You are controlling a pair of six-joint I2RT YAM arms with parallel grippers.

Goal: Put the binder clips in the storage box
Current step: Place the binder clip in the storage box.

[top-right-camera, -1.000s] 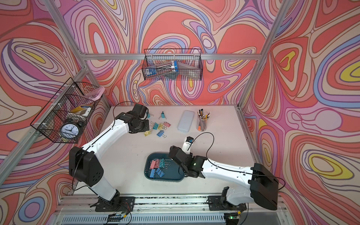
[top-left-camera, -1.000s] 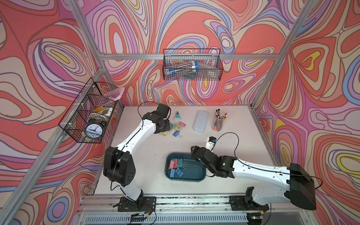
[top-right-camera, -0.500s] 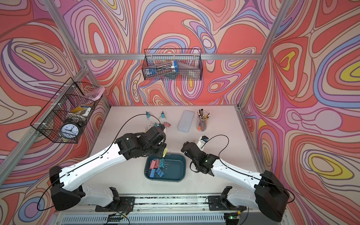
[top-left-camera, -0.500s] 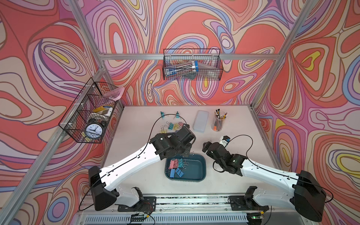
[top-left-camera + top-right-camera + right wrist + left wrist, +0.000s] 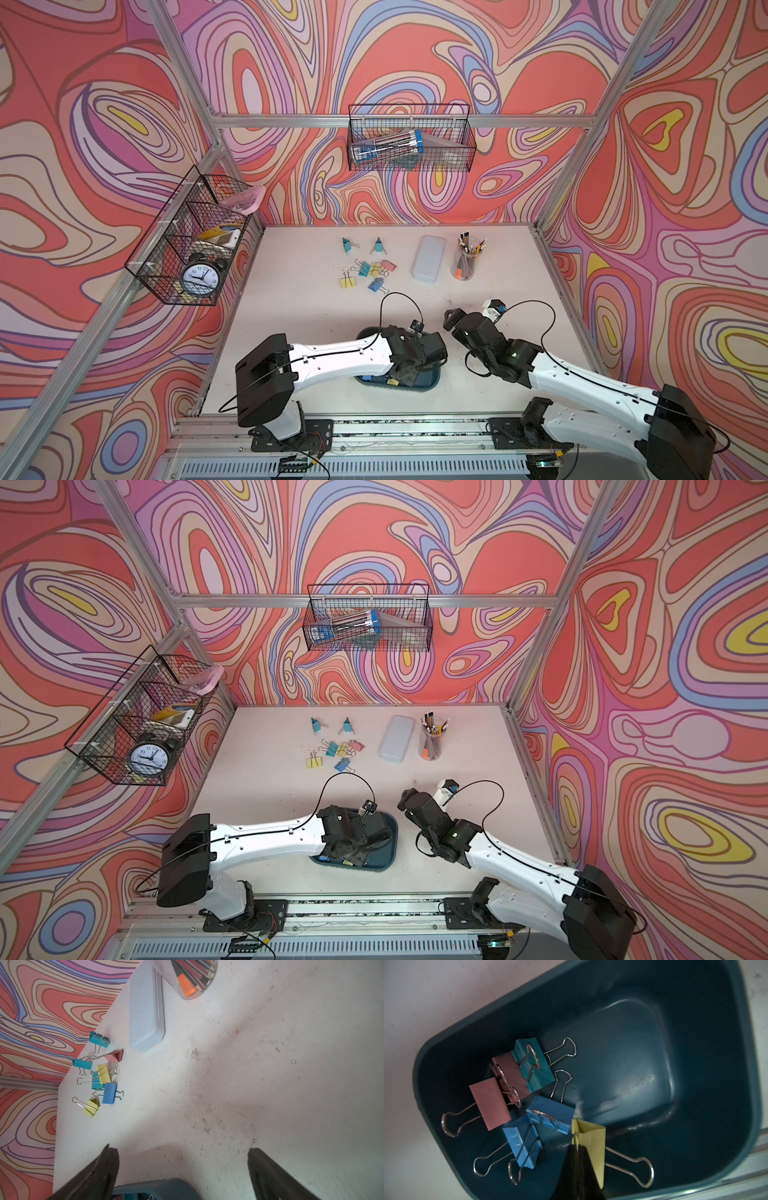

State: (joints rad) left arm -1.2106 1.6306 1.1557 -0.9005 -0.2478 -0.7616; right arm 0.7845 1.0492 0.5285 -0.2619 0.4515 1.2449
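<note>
Left gripper (image 5: 578, 1148): jaws clamping a yellow folding metal binder clip (image 5: 591, 1140), holding it inside the shallow dark teal plastic storage box (image 5: 623, 1059).
Boxed clips (image 5: 512, 1078): five pastel clips lying just beside those jaws.
Right gripper (image 5: 181, 1150): jaws standing wide apart, hovering over the white tabletop (image 5: 228, 1084).
Loose clips (image 5: 104, 1073): seven lying well ahead of these jaws.

The storage box (image 5: 429, 380) sits at the front middle of the table (image 5: 291, 311). Five binder clips (image 5: 548, 1114) lie bunched in one end of it. The left hand (image 5: 578, 1148) hangs over the box with a sixth clip (image 5: 591, 1140) between its fingers, just beside that bunch. The right hand (image 5: 182, 1150) is right of the box, over bare table. Farther back, left of centre, five loose clips (image 5: 365, 269) huddle, with two more clips (image 5: 346, 245) behind them. A case (image 5: 428, 264) lies right of them, and a pencil cup (image 5: 467, 264) right of the case. One wire basket (image 5: 187, 232) hangs on the left wall with a clock (image 5: 200, 277) in it, and another basket (image 5: 409, 143) hangs on the back wall.
</note>
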